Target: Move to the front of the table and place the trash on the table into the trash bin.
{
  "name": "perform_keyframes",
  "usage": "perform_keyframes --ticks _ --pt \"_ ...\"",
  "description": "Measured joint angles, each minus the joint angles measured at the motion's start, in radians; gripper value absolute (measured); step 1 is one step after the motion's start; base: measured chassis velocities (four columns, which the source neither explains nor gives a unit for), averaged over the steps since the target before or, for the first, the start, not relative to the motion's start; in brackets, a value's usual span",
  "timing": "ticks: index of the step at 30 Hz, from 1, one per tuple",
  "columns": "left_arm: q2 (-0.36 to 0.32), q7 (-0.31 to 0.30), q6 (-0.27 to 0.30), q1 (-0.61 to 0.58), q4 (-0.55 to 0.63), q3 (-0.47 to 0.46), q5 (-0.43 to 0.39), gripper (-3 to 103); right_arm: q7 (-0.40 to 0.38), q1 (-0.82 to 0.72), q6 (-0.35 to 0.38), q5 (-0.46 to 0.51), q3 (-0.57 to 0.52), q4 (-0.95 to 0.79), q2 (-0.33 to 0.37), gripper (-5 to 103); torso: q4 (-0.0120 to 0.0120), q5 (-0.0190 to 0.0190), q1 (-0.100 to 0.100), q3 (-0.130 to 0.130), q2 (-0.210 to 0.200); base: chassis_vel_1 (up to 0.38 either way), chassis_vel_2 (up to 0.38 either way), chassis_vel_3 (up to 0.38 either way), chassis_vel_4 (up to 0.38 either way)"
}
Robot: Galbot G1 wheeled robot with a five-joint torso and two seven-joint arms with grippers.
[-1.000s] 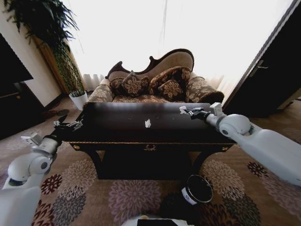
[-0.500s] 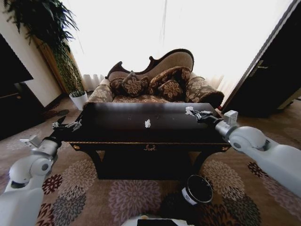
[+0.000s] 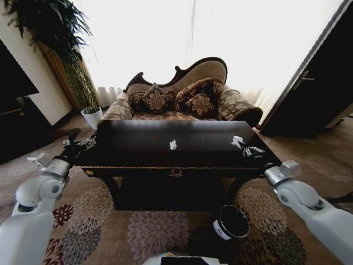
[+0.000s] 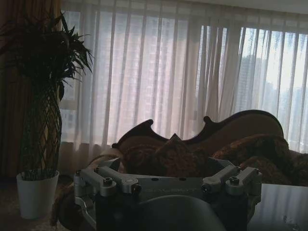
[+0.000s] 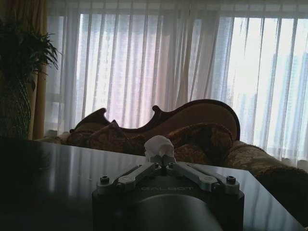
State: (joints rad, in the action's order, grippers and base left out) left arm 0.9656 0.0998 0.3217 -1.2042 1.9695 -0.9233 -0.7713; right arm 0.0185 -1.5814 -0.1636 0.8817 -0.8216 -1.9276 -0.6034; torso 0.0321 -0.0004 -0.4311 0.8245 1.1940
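Trash: one white paper ball [image 3: 237, 140] clamped in right gripper [image 3: 246, 148], drawn back from upper right of table [image 3: 138, 157] toward right edge; second ball [image 3: 173, 144] left at centre. Left gripper [image 3: 83, 143] spread, idle at left. Trash bin [image 3: 231, 222] lower centre-right, next stop

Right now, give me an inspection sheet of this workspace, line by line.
Surface: glossy dark table, reflective top.
Job's things: one paper ball lying mid-table; another paper ball pinched in the right tool; trash bin on the carpet, front right of the table.
Clutter: nothing seen.
Grippers: right tool shut on paper over the table's right end; left tool open at the left edge.
Cables: nothing seen.
Surroundings: sofa, potted plant, curtains.
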Motion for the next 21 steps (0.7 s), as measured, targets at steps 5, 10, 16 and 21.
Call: perform_keyframes --ticks 5,10,16,21 --pt "0.001 0.000 0.000 0.007 -0.006 0.008 0.004 100 0.036 -0.123 -0.057 -0.063 -0.068 0.000 -0.074 0 0.0004 0.0006 0.000 0.000 0.000 0.000 0.000 0.000 0.000" --pt "0.004 0.000 0.000 0.007 -0.006 0.008 0.005 100 0.059 -0.182 -0.103 -0.129 -0.106 -0.001 -0.143 0 0.0001 0.0002 0.000 0.000 0.000 0.000 0.000 0.000 0.000" --pt "0.007 0.001 -0.001 0.004 -0.010 0.007 0.006 100 0.063 -0.236 -0.133 -0.138 -0.165 -0.007 -0.209 0 0.0002 0.0003 0.000 0.000 0.000 0.000 0.000 0.000 0.000" --pt "0.013 0.002 -0.004 0.012 -0.016 0.015 0.009 100 0.081 -0.270 -0.160 -0.146 -0.211 0.001 -0.260 0 0.0001 -0.0001 0.000 0.000 0.000 0.000 0.000 0.000 0.000"
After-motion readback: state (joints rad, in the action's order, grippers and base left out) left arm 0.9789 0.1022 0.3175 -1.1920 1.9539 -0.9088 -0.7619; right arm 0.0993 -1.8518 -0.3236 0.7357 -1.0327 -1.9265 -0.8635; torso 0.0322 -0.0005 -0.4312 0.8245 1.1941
